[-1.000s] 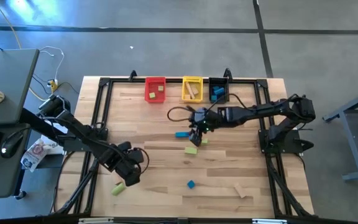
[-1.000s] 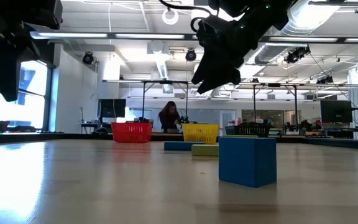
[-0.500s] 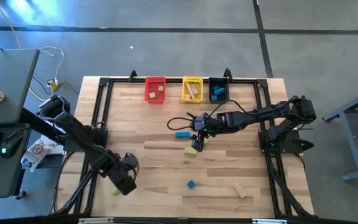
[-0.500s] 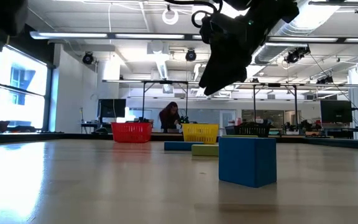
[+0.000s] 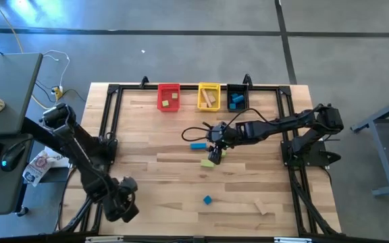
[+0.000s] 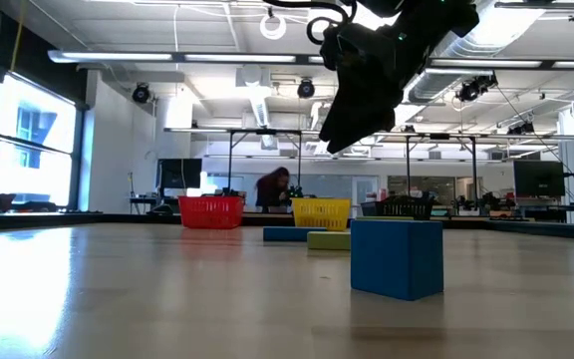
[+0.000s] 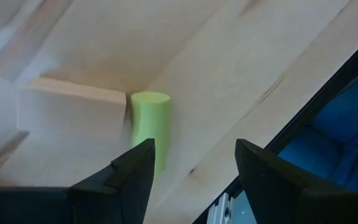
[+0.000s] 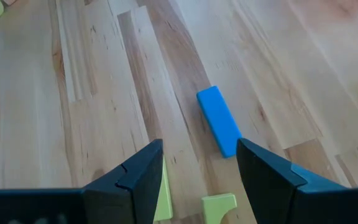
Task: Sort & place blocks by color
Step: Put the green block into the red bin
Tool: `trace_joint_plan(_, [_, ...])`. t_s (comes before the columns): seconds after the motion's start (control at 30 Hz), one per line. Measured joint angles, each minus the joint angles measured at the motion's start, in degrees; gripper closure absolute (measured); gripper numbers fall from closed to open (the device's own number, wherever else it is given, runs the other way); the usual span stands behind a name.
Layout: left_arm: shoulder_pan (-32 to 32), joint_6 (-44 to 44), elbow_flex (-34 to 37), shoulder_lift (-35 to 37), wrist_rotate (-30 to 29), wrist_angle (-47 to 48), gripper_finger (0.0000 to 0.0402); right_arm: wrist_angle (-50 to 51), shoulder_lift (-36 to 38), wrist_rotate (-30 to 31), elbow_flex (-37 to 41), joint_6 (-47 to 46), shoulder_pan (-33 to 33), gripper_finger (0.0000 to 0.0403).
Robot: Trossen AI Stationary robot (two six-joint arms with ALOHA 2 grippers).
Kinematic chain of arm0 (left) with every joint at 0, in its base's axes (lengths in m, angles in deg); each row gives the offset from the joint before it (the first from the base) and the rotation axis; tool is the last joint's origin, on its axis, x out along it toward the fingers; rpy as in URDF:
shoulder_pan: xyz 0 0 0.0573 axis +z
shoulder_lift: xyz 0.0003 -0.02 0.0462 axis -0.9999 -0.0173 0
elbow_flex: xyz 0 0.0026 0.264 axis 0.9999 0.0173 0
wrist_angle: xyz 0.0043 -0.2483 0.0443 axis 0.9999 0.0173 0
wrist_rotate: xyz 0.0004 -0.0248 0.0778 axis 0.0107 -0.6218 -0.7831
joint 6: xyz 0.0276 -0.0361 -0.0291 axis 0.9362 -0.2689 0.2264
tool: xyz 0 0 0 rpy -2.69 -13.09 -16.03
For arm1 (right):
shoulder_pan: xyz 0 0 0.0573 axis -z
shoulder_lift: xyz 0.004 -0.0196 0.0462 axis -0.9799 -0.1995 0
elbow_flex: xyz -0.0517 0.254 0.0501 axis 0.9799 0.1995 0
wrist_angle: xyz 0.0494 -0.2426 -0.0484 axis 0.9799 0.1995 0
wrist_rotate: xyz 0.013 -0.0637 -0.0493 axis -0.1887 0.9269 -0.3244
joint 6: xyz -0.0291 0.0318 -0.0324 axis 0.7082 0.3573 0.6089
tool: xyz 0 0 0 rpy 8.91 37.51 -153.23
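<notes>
Fingers [image 7: 135, 174] left spread over green block [image 7: 149, 127] | right fingers [image 8: 266, 174] spread near blue bar [image 8: 219, 121]

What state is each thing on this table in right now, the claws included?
Left gripper: open, over a green bar.
Green bar: lying flat, ungripped.
Right gripper: open, above the table.
Blue bar: lying flat, loose.
Blue cube: sitting flat, untouched.
Red bin: holds green blocks.
Yellow bin: holds a tan block.
Black bin: holds blue blocks.
</notes>
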Motion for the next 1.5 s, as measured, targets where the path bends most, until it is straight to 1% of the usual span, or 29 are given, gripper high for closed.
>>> trace_joint_plan(0.13, [-2.4,-2.8,0.0,0.0,-1.8,0.0,0.0195,0.0,0.0,0.0,0.0,0.0,0.0,0.0213])
trace_joint_plan(0.23, [-3.6,-4.4,0.0,-0.1,-2.1,0.0,0.0195,0.0,0.0,0.0,0.0,0.0,0.0,0.0213])
trace_joint_plan(0.4, [-4.6,-5.8,0.0,-2.3,-1.7,0.0,0.0195,0.0,0.0,0.0,0.0,-0.4,0.0,0.0213])
trace_joint_plan(0.57, [-4.6,-6.8,0.0,-4.6,-0.8,-0.2,0.0195,0.0,0.0,0.0,0.0,-1.2,0.0,0.0213])
trace_joint_plan(1.03, [-5.1,-7.5,0.0,-8.0,0.5,-2.9,0.0195,0.4,0.0,0.0,0.0,-1.1,0.0,0.0213])
trace_joint_plan(1.17, [-5.1,-8.3,0.0,-9.8,2.0,-2.8,0.0195,0.5,0.0,-0.1,0.0,-1.1,0.0,0.0213])
trace_joint_plan(1.5, [-5.1,-8.3,0.0,-14.7,2.0,-3.1,0.0195,0.8,0.0,-0.2,0.0,-1.1,0.0,0.0213])
